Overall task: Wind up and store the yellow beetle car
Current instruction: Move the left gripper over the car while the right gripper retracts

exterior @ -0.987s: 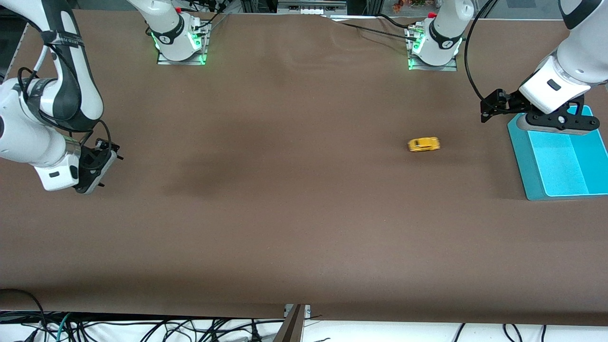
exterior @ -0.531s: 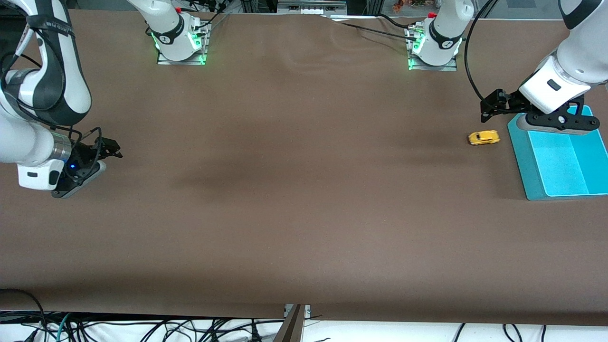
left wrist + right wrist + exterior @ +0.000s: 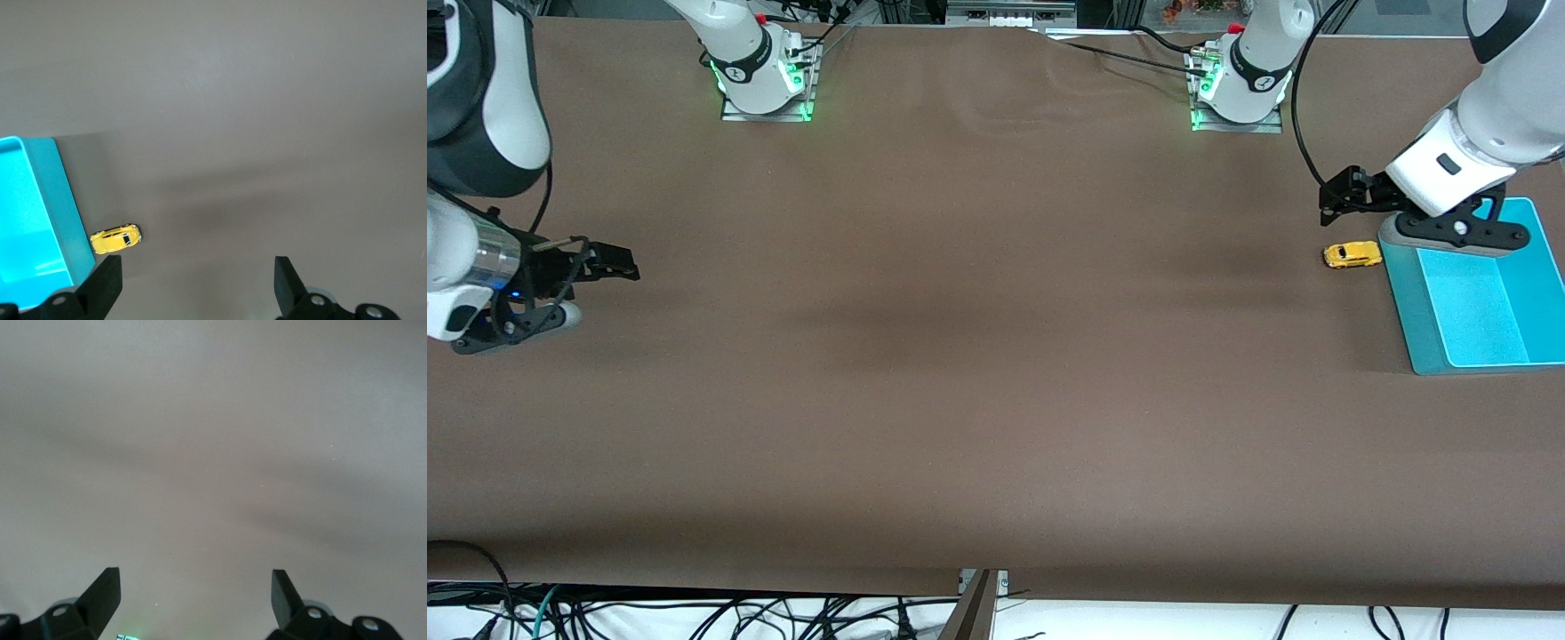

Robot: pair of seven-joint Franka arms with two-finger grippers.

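Observation:
The yellow beetle car (image 3: pixel 1352 255) stands on the brown table, close against the outer wall of the teal bin (image 3: pixel 1399 302) at the left arm's end. It also shows in the left wrist view (image 3: pixel 116 239), beside the bin (image 3: pixel 63 200). My left gripper (image 3: pixel 1449 236) hangs open and empty over the bin's rim next to the car; its jaws (image 3: pixel 198 293) stand wide apart. My right gripper (image 3: pixel 520 327) is open and empty at the right arm's end of the table, and its wrist view (image 3: pixel 197 607) shows only bare table.
The teal bin is empty inside. The two arm bases (image 3: pixel 765 76) (image 3: pixel 1240 84) stand along the table edge farthest from the front camera. Cables hang below the table's near edge.
The car has rolled across the table toward the left arm's end and stopped by the bin. My right arm has drawn back toward its own end. My left gripper has shifted slightly.

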